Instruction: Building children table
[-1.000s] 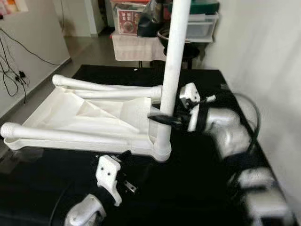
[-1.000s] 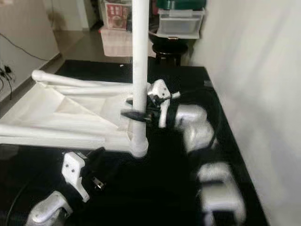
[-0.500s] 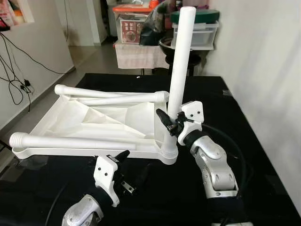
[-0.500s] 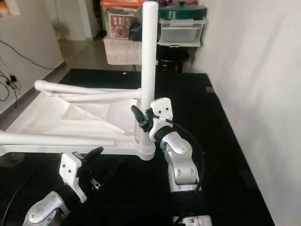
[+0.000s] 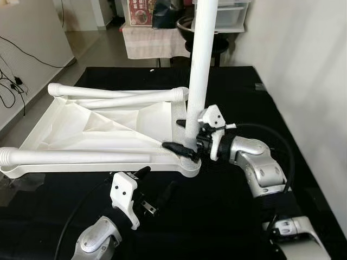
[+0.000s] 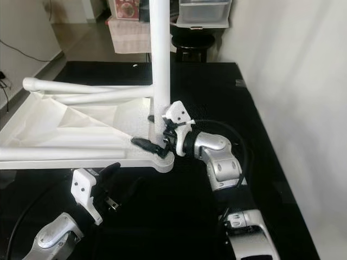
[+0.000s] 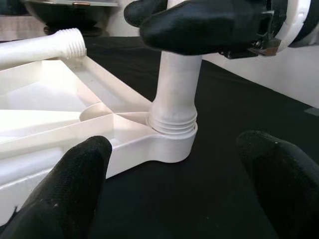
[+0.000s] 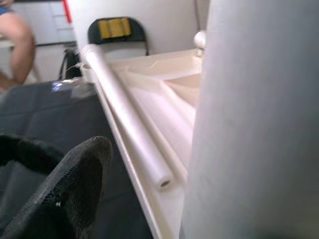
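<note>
A white children's table top (image 5: 108,127) lies upside down on a black surface (image 5: 227,216). One white leg (image 5: 199,65) stands upright in the top's near right corner socket (image 7: 172,137). Three more legs lie loose on the top, two at its far edge (image 5: 130,97) and one along its near edge (image 5: 81,157). My right gripper (image 5: 178,135) reaches in from the right, open, with one finger in front of the upright leg and one behind it, just above the socket. My left gripper (image 5: 156,185) is open and low in front of that corner, holding nothing.
A white wall (image 5: 314,81) runs close along the right. Behind the black surface stand a cloth-covered stand (image 5: 152,43), a dark stool (image 5: 187,27) and storage boxes (image 6: 203,8). Cables (image 5: 11,81) trail down the left wall. A person's leg (image 8: 20,40) and a chair (image 8: 115,29) show far off.
The head camera has shifted. My right gripper has dropped from higher beside the upright leg to just above its socket, with its fingers now on either side of the leg. The left gripper has barely moved.
</note>
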{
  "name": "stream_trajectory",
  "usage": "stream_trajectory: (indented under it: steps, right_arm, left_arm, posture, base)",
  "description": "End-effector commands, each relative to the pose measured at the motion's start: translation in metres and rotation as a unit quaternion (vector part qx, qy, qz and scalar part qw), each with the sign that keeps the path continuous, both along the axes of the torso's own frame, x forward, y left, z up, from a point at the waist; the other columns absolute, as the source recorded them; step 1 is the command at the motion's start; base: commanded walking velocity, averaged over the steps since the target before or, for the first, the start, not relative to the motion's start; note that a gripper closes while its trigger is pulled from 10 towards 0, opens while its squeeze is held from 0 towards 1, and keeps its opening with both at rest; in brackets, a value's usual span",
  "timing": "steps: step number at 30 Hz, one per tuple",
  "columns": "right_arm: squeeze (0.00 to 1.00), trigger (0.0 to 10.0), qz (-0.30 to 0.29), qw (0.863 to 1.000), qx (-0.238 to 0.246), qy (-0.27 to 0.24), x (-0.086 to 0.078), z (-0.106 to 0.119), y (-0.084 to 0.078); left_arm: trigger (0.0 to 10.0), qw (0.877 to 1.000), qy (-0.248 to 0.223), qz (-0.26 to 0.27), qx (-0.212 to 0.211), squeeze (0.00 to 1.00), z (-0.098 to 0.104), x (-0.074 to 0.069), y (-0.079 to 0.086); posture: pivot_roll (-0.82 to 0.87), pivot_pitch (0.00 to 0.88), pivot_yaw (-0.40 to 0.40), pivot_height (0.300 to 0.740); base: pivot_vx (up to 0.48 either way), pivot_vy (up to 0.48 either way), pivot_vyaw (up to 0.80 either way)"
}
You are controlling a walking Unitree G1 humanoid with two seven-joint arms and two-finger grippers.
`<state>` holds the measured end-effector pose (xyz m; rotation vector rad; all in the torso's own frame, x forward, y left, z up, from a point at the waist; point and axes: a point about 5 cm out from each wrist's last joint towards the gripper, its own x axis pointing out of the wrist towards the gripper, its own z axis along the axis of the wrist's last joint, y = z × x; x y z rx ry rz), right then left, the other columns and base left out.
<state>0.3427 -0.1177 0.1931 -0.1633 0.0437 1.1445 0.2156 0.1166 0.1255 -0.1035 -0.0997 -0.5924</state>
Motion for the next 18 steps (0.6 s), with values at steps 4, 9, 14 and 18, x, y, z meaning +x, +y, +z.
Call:
stream_trajectory:
  steps: [4,9,14,18]
  right_arm:
    - [0.00,6.7,0.058,0.998,-0.002,-0.002,0.009,0.008,0.010]
    - [0.00,0.0,0.113,0.993,0.022,0.014,0.009,0.017,0.008]
    - [0.00,0.0,0.127,0.991,0.020,0.029,0.004,0.010,-0.003]
    - [0.00,0.0,0.089,0.995,0.009,0.047,-0.008,-0.008,-0.029]
  left_arm:
    - [10.0,1.000,0.005,0.005,0.004,0.00,-0.004,-0.001,-0.001]
    - [10.0,1.000,0.003,0.008,0.003,0.00,-0.004,-0.001,-0.003]
    - [10.0,1.000,0.002,0.009,0.001,0.00,-0.003,-0.002,-0.003]
    - [10.0,1.000,0.001,0.008,-0.002,0.00,-0.002,-0.002,-0.003]
  posture:
    - [0.07,0.019,-0.031,0.740]
    - [0.08,0.024,-0.038,0.740]
    - [0.07,0.032,-0.037,0.740]
    - [0.05,0.042,-0.029,0.740]
  base:
    - [0.000,0.000,0.00]
    - [0.000,0.000,0.00]
    - [0.000,0.000,0.00]
    - [0.000,0.000,0.00]
